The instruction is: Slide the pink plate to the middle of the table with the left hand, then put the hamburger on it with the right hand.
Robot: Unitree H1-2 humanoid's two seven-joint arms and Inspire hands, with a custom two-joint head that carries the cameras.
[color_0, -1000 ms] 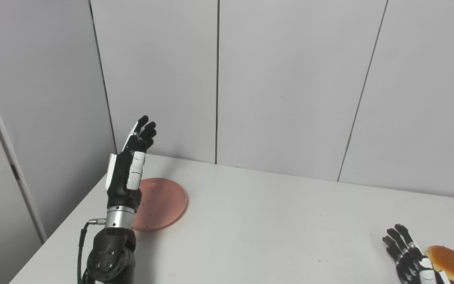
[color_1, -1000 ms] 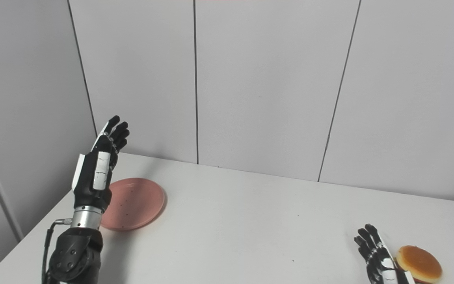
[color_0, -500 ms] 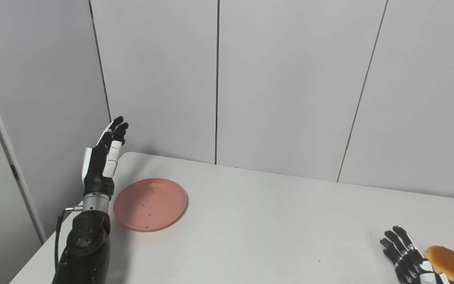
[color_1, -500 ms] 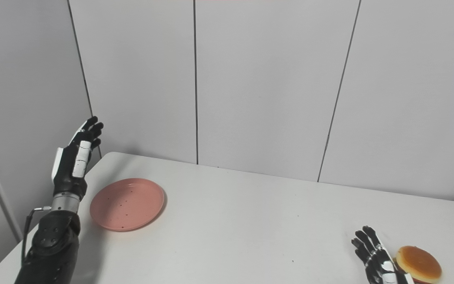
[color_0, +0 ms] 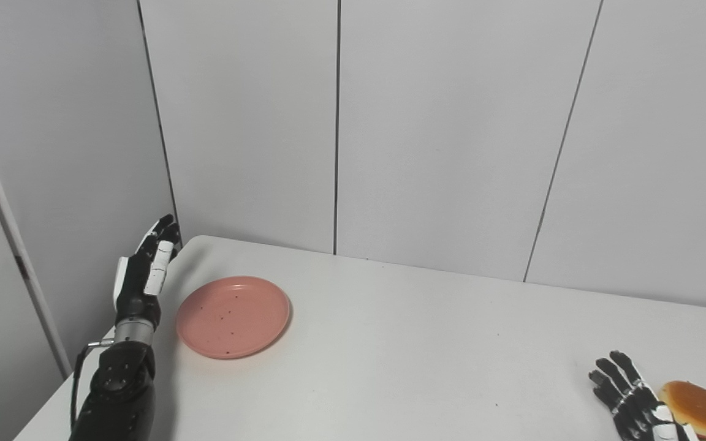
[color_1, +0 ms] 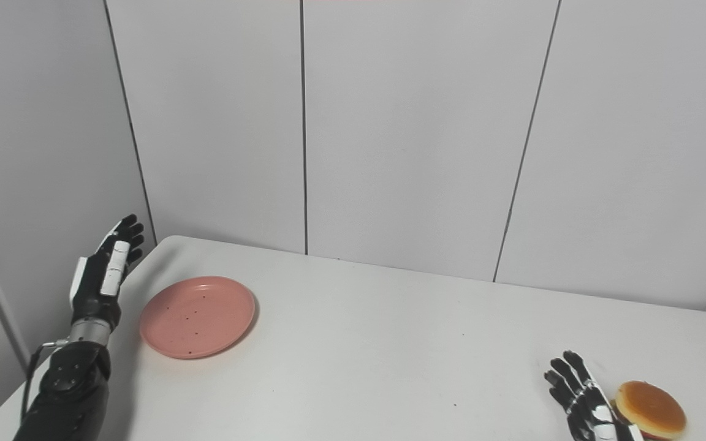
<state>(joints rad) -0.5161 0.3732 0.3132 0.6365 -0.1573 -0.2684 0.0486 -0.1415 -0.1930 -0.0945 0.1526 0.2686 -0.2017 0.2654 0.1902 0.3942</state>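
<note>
1. The pink plate (color_0: 233, 316) is our landmark: it lies flat on the white table (color_0: 390, 343), close to the table's far left corner and well short of the middle where it belongs.
2. The left hand (color_0: 142, 279) stands just left of the plate, above the table's left edge and clear of the rim. No contact is visible.
3. That hand is upright, its fingers (color_0: 161, 234) straight, side by side and pointing up toward the wall panels (color_0: 439, 135), gripping nothing. It presents a flat blade, which reads as a setup for pushing the rim sideways rather than grasping it.
4. Standing on the plate's outer side makes sense: a push from there would send the plate rightward toward the table's centre.
5. Far to the plate's right, near the front right corner, sits the hamburger (color_0: 696, 410), bun top up, still on the table.
6. The right hand (color_0: 632, 401) rests just beside the hamburger, on the side facing the plate, fingers spread apart and holding nothing. Whether it touches the bun I can't tell.
7. It looks parked there on purpose, waiting close to its pickup.
8. My read: the slide hasn't begun. The left hand needs to drop lower and meet the rim first.
</note>
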